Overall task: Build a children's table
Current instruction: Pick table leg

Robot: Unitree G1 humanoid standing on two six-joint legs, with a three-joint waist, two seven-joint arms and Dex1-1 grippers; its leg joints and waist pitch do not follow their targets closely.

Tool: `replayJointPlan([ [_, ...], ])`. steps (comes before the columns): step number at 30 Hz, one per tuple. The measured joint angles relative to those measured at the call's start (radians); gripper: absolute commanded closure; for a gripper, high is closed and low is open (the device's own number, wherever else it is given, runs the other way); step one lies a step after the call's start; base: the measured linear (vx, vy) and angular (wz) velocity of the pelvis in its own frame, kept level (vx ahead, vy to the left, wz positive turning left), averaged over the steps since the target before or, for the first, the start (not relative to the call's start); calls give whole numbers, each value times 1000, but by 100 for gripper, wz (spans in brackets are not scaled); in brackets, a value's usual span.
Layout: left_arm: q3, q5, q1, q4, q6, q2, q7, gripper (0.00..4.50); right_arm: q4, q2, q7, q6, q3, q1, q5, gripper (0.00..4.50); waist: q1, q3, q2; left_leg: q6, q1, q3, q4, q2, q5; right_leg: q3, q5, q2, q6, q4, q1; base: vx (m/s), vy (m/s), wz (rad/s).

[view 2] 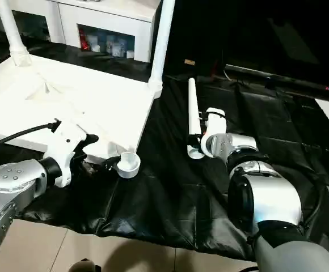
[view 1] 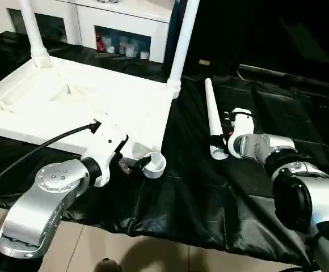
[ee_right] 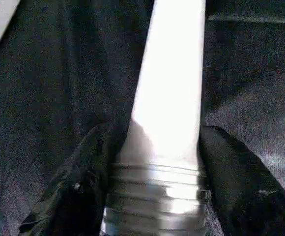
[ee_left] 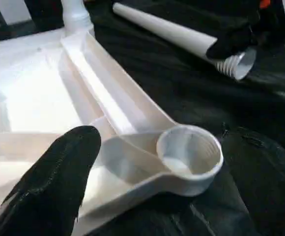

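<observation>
The children's table top (view 1: 96,96) lies upside down on black cloth, ribbed side up. Two legs stand upright in its far sockets, one (view 1: 33,28) on the left and one (view 1: 182,39) on the right. My left gripper (view 1: 135,165) is open beside the near corner socket (ee_left: 189,157), which holds no leg; one black finger (ee_left: 59,182) hovers over the rib next to it. A loose leg (view 1: 212,113) lies on the cloth to the right. My right gripper (view 1: 221,141) has a finger pressed on each side of its threaded end (ee_right: 157,196).
A white glass-door cabinet (view 1: 125,22) stands behind the table top. A black cable (view 1: 34,150) runs from my left wrist across the top's near edge. The cloth ends at pale floor tiles (view 1: 153,249) in front.
</observation>
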Motion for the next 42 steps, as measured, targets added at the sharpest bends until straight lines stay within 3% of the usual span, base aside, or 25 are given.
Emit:
replayJointPlan([
  [4, -4, 1, -48, 57, -37, -21, 0, 0, 0, -18, 14, -2, -33, 7, 30, 207, 1, 4, 10, 0, 0, -1, 1, 0, 0, 1, 1, 0, 0, 0, 0, 0, 0, 0],
  [6, -14, 2, -74, 94, -63, -46, 2, 0, 0, -38, 38, -2, -56, 17, 49, 207, 2, 5, 20, 0, 0, -1, 1, 0, 0, 0, 4, 0, -5, 0, 0, 0, 0, 0],
  [11, -23, 8, -184, 244, -137, -132, 20, 0, -53, -84, 126, -23, -110, 54, 116, 213, -1, 7, 75, 0, -2, 0, 3, -1, 0, 2, 7, 0, -6, -1, 1, 0, 0, 0],
  [13, -22, 8, -225, 297, -159, -164, 33, 0, -93, -95, 167, -28, -132, 79, 140, 241, -6, 8, 94, 0, -1, 0, 3, -1, 0, 1, 7, 0, -6, -1, 0, 0, 0, 0],
  [16, -21, 4, -275, 369, -189, -219, 49, 0, -208, -93, 245, -26, -167, 168, 199, 259, -7, 7, 108, 0, -1, -1, 1, -1, 0, -1, 6, 3, -7, -3, 1, 0, 0, 0],
  [18, -20, 1, -299, 423, -206, -246, 58, 0, -322, -78, 293, -12, -186, 248, 252, 282, -10, 4, 125, 1, -1, 0, 1, -1, 0, 1, 6, 3, -7, -3, 1, 0, 0, 0],
  [20, -20, -1, -318, 455, -217, -259, 66, 0, -442, -61, 320, 22, -191, 332, 283, 292, -13, 4, 133, 1, -1, 0, 1, -1, 1, 1, 6, 3, -7, -3, 0, 0, 0, 0],
  [23, -22, 0, -324, 477, -235, -261, 64, 0, -570, -41, 330, 68, -174, 419, 298, 323, -21, 5, 139, 1, 0, 0, 1, -1, 1, 1, 6, 3, -7, -3, 0, 0, 0, 0],
  [26, -35, 20, -324, 501, -262, -253, 50, 0, -689, -28, 332, 73, -151, 471, 303, 323, -23, 6, 142, 1, 0, 0, 1, -1, 1, 1, 7, 3, -7, -4, 0, 0, 0, 0],
  [27, -39, 25, -323, 505, -268, -249, 46, 0, -716, -24, 333, 73, -148, 476, 307, 296, -24, 6, 142, 1, 1, 0, 1, -1, 1, 1, 7, 3, -7, -4, 1, 0, 0, 0],
  [29, -62, 47, -323, 507, -288, -236, 40, 0, -755, -22, 333, 73, -135, 471, 314, 292, -25, 6, 142, 1, 1, 0, 1, 0, 1, 1, 6, 2, -6, -4, 1, 0, 0, 0],
  [31, -77, 61, -322, 509, -297, -224, 37, 0, -753, -19, 327, 73, -130, 444, 313, 285, -28, 7, 138, 1, 1, 0, 0, 0, 1, 1, 5, 2, -3, -4, 1, 0, 0, 0],
  [32, -86, 72, -310, 503, -301, -203, 36, 0, -700, -14, 306, 63, -124, 385, 297, 254, -34, 8, 137, 1, 2, 0, 0, 0, 1, 2, 5, 2, -3, -3, -1, 0, 0, 0],
  [35, -103, 86, -279, 494, -300, -193, 29, 0, -647, -17, 276, 27, -102, 289, 266, 243, -31, 7, 129, 1, 2, -1, 0, 0, 1, -2, 6, 1, -4, -3, -2, 0, 0, 0],
  [37, -108, 87, -261, 475, -293, -180, 23, 0, -579, -25, 233, -7, -63, 236, 220, 217, -29, 7, 118, 1, 2, -1, -1, 0, 1, -3, 6, 1, -4, -3, -2, 0, 0, 0],
  [42, -106, 88, -190, 370, -251, -125, 8, 0, -344, -25, 155, -91, 14, 128, 111, 181, -26, 8, 105, 1, 0, 0, -1, 0, 1, -2, 8, 0, -7, -6, -2, 0, 0, 0],
])
